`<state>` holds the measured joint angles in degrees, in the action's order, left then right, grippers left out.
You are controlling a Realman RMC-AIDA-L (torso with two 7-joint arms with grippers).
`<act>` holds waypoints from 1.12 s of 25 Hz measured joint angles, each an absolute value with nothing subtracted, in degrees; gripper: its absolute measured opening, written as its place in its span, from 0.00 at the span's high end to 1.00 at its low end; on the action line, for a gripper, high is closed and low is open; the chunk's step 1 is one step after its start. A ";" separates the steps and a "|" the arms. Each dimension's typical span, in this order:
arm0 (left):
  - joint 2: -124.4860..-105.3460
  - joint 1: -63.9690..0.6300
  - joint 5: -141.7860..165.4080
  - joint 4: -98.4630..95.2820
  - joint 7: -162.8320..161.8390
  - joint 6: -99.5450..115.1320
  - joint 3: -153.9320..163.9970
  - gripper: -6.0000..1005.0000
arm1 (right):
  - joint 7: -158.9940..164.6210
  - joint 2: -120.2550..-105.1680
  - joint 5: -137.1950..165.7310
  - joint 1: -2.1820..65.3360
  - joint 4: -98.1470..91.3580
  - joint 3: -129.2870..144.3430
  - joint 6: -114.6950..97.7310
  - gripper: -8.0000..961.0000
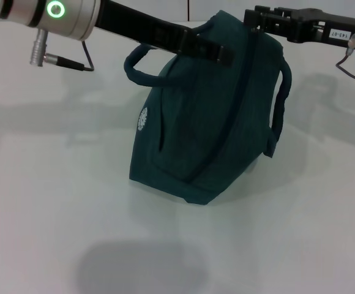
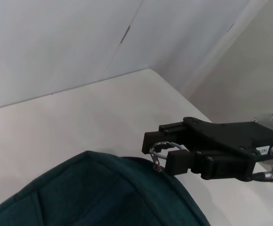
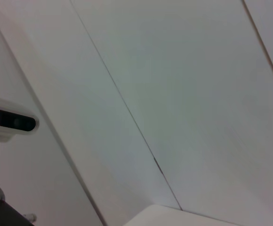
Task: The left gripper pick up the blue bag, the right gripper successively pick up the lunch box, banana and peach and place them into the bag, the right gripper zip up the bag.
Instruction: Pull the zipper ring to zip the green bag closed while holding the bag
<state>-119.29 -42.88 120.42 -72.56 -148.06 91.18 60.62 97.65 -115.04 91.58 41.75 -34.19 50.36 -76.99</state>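
Teal fabric filled the middle of the head view: the bag (image 1: 208, 122) stood on the white table (image 1: 55, 202), tilted, with its zip line running up the side and the small round white logo (image 1: 142, 119) facing the robot's left. One loop handle (image 1: 142, 64) arched off its left side and the other (image 1: 280, 101) hung down its right.

The left gripper (image 1: 217, 52) reached in from the upper left, and its fingers sat at the bag's top edge, wide open.

The right gripper (image 1: 260, 21) came in from the upper right and met the bag at its top corner. In the left wrist view the right gripper (image 2: 162, 153) had its fingers (image 2: 176, 161) pinched together on the silver zipper ring (image 2: 161, 151), just above the bag (image 2: 103, 193).

The right wrist view showed only pale wall panels and a camera unit with a pink light (image 3: 4, 120).

Lunch box, banana and peach could not be seen anywhere.
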 joint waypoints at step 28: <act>-119.23 -42.96 120.88 -70.22 -144.84 90.39 61.12 0.69 | 97.65 -115.23 91.33 41.22 -34.19 50.36 -77.47 0.56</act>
